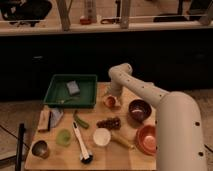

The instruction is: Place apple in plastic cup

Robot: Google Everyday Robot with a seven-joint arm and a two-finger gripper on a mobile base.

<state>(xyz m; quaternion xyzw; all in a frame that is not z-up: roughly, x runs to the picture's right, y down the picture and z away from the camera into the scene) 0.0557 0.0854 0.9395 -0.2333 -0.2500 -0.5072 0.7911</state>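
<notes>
The apple, small, red with a yellow-orange patch, lies on the wooden table just right of the green tray. My gripper reaches down from the white arm and sits just above and slightly behind the apple. The plastic cup, pale green and short, stands at the front left of the table, well away from the gripper and apple.
A green tray holding a grey sponge sits at the back left. A grape bunch, white cup, metal cup, brush, dark bowl and orange bowl crowd the table.
</notes>
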